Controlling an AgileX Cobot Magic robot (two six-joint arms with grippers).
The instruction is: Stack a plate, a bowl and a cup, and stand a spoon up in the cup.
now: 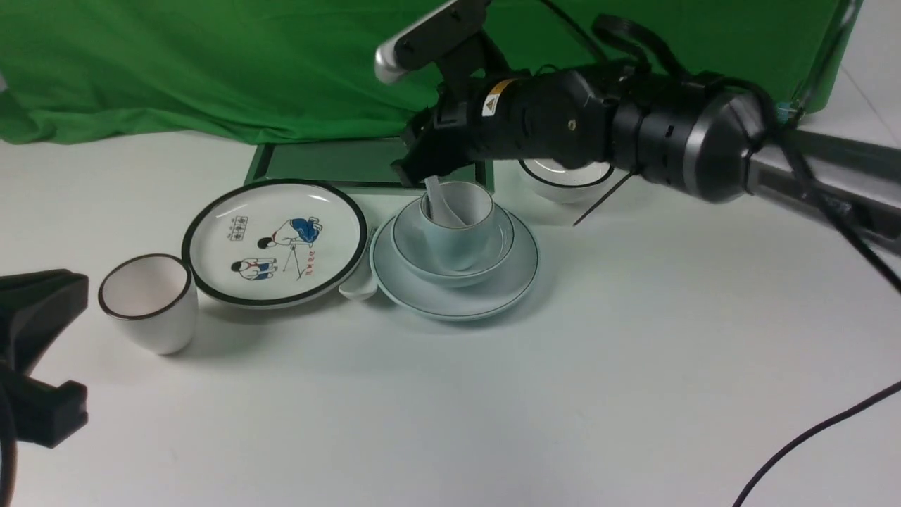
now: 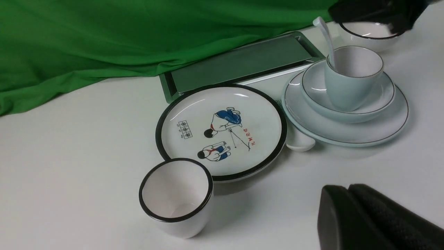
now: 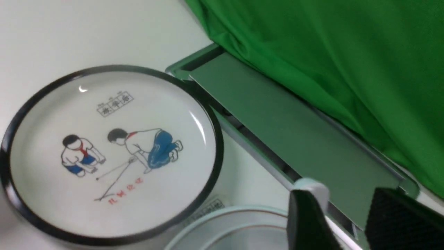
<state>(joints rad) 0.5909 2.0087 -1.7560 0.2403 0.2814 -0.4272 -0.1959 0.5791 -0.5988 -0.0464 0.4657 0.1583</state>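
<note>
The pale blue plate (image 1: 493, 285) lies mid-table with the shallow blue bowl (image 1: 503, 243) on it and the handleless blue cup (image 1: 457, 239) standing in the bowl. The white spoon (image 1: 438, 203) stands in the cup, handle up and leaning on the rim. My right gripper (image 1: 422, 169) hovers at the handle's top. In the right wrist view its jaws (image 3: 341, 198) stand apart, and the handle tip (image 3: 312, 185) rests by one finger, with a gap to the other. My left gripper (image 2: 347, 189) is shut and empty, well above the table's near left.
A cartoon plate with a black rim (image 1: 274, 243) sits left of the stack, and a second white spoon (image 1: 359, 285) lies between them. A white dark-rimmed cup (image 1: 151, 303) stands near left. Behind are a black-rimmed white bowl (image 1: 566, 179), a green tray (image 1: 331, 162) and green cloth.
</note>
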